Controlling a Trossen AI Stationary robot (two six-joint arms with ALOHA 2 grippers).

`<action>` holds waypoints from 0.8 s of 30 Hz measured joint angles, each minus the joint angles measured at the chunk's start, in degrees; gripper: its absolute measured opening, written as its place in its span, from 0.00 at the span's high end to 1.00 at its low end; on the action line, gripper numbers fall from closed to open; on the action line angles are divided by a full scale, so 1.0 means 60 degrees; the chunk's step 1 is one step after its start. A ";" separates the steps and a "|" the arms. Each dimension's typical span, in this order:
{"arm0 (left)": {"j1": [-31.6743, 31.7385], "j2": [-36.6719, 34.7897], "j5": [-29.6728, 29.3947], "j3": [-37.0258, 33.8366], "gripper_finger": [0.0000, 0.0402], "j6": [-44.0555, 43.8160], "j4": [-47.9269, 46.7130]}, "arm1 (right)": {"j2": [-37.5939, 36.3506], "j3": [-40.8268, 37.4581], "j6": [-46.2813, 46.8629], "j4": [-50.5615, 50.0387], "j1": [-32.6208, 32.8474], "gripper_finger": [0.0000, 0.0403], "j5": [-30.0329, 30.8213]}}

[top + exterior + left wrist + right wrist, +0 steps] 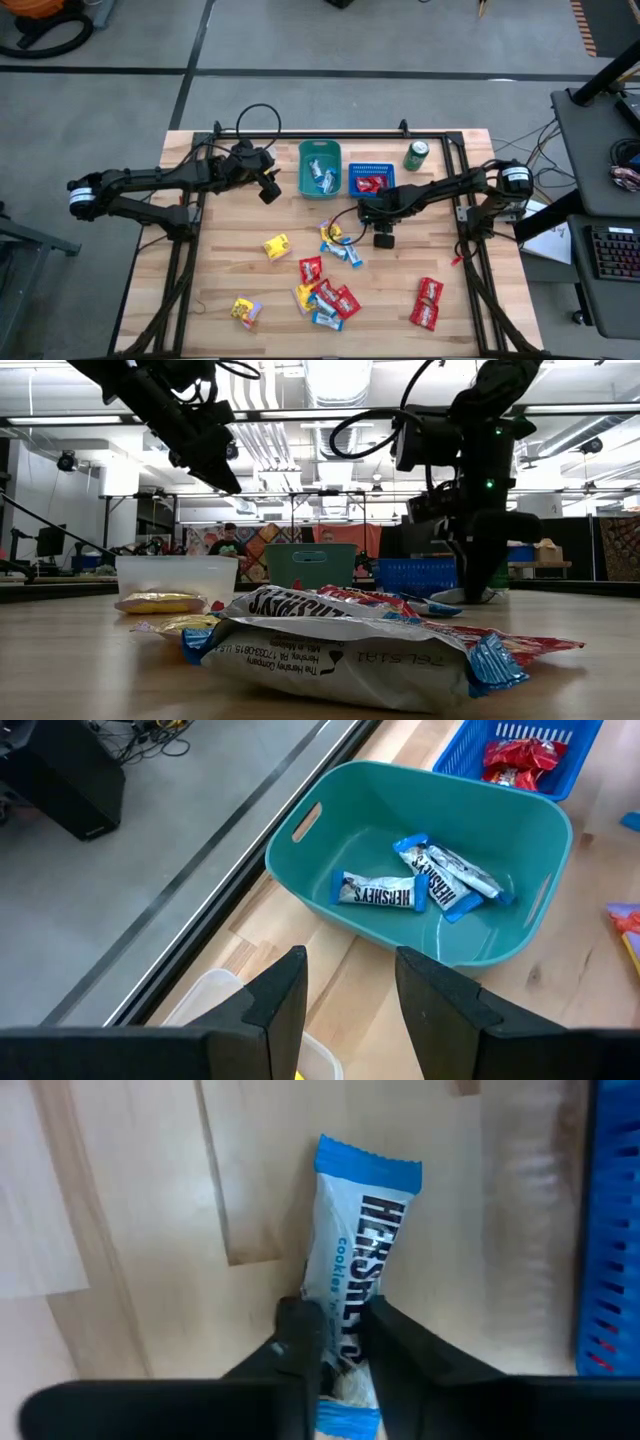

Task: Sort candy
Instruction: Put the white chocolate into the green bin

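Wrapped candies in red, yellow and blue-white lie scattered on the wooden table [325, 295]. The teal bin [320, 168] holds blue-white candies [420, 885]. Red ones [515, 758] lie in the blue basket [371, 180], and yellow ones [160, 602] in the clear bin [175, 575]. My right gripper [340, 1345] stands just in front of the blue basket, shut on a blue-white candy [365, 1250]. My left gripper [350, 995] is open and empty, up in the air over the clear bin's edge [215, 1005], beside the teal bin. My right gripper pinches the blue-white candy between its two fingers [300, 1340], across the wrapper's width and toward one end [345, 1335]. The fingers come from above, pointing down. The far end of the wrapper [370, 1165] sticks out past them over the wood; whether it is lifted clear I cannot tell.
A green can [416, 155] stands right of the blue basket near the far edge. A metal frame runs along the table's sides [470, 250]. Two red candies [428, 303] lie apart at the near right. Yellow ones lie left of the middle [276, 246] and at the near left [243, 311].
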 joint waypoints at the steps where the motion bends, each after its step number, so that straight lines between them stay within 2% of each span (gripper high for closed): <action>1: 0.0000 0.0000 0.0000 0.0000 0.66 -0.0003 0.0000 | -0.0023 0.0017 -0.0004 0.0000 -0.0004 0.87 -0.0012; 9: -0.0011 0.0000 0.0019 0.0000 0.66 -0.0122 -0.0004 | -0.0477 0.0161 -0.0105 -0.0080 -0.0004 0.95 -0.0358; 15: -0.0031 0.0004 0.0531 0.0000 0.66 -0.0266 0.0044 | -0.0696 0.0203 -0.0142 0.0093 -0.0004 0.98 -0.0880; 24: -0.0499 0.0004 0.1089 0.0000 0.66 -0.0629 0.0080 | -0.0942 0.0203 -0.0608 0.1490 -0.0066 0.98 -0.1898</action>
